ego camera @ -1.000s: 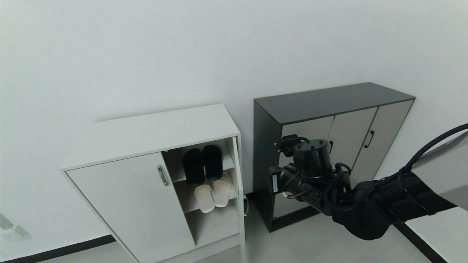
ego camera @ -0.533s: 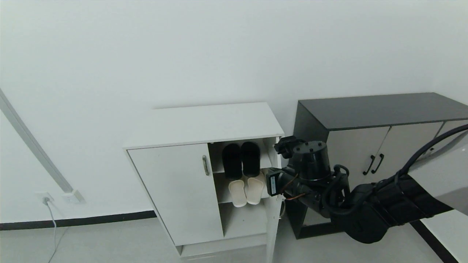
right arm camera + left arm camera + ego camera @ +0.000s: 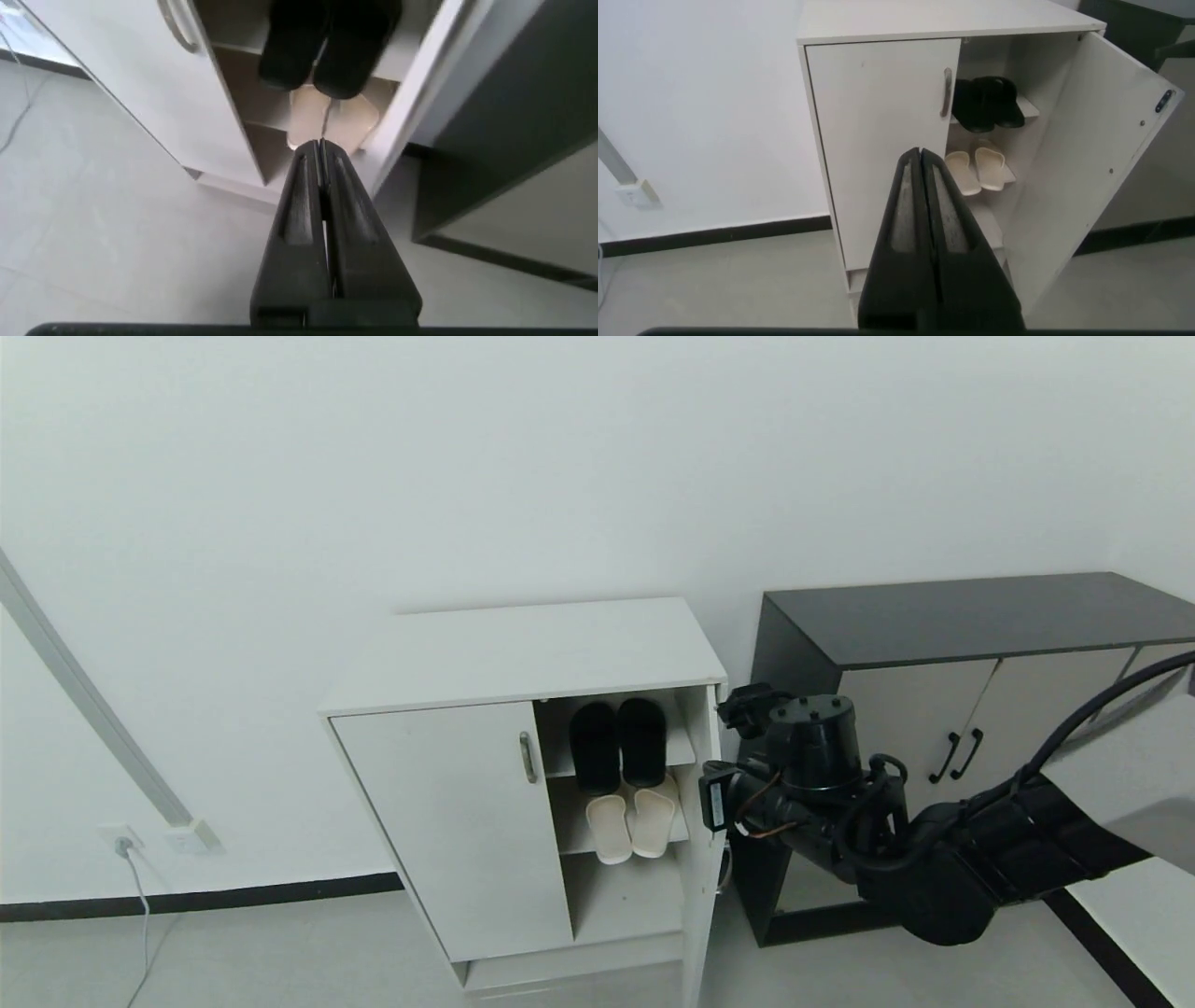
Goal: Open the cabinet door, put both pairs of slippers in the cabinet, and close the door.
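Note:
The white cabinet [image 3: 523,653] stands against the wall with its left door [image 3: 448,821] closed and its right door [image 3: 1102,159] swung open. A black pair of slippers [image 3: 616,742] lies on the upper shelf. A white pair of slippers [image 3: 630,821] lies on the shelf below it. My right arm [image 3: 812,775] hangs just right of the open door's edge. The right gripper [image 3: 322,147] is shut and holds nothing, pointing at the open compartment from a short distance. My left gripper [image 3: 921,157] is shut and holds nothing, facing the cabinet's front farther back.
A dark grey cabinet [image 3: 952,616] with closed doors stands right of the white one, close behind my right arm. A wall socket with a cable [image 3: 117,845] and a slanted conduit [image 3: 93,719] are at the left. Bare floor lies before both cabinets.
The head camera swung over a second ago, bringing the white cabinet to the middle. Since then my right arm has drawn slightly right and down, away from the open door.

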Tool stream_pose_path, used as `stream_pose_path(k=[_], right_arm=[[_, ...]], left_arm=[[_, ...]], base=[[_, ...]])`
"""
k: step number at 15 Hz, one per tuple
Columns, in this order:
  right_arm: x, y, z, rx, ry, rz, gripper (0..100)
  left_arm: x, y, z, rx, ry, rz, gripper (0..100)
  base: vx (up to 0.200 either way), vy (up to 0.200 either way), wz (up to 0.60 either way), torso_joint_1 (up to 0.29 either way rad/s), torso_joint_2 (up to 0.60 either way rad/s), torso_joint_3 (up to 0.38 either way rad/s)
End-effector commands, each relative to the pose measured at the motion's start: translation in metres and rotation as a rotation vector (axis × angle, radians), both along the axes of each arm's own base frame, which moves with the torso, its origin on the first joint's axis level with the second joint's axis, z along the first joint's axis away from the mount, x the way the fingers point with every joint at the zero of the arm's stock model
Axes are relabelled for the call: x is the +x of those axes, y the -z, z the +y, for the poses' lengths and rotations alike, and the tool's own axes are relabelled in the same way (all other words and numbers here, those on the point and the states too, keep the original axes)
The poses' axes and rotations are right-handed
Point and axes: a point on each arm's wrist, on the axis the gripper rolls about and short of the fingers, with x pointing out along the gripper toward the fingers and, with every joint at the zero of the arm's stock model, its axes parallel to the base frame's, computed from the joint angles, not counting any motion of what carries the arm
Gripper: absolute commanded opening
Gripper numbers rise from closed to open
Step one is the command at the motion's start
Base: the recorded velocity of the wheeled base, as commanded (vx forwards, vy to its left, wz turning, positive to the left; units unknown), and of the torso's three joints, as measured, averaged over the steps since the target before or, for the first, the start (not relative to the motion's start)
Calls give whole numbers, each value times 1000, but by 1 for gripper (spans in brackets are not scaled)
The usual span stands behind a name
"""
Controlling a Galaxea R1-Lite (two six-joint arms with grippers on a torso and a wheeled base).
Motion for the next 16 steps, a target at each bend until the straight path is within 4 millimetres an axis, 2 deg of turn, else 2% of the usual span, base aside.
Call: stream_pose_path(k=[1,6,9,12,16], right_arm=[[10,9,-8,-29,33,11,0],[21,10,-19,-51,74,-1,0],[25,28,-22,-109,79,50,0],[25,36,-18,-119,65,63,0],[12,34,4,-71,-13,27,0]], left_arm=[[0,0,0,0,0,0,0],[0,0,0,0,0,0,0],[0,0,0,-2,0,2,0],[0,0,0,0,0,0,0],[0,0,0,0,0,0,0]], base=[[0,0,0,0,0,0],[0,0,0,0,0,0],[0,0,0,0,0,0],[0,0,0,0,0,0],[0,0,0,0,0,0]])
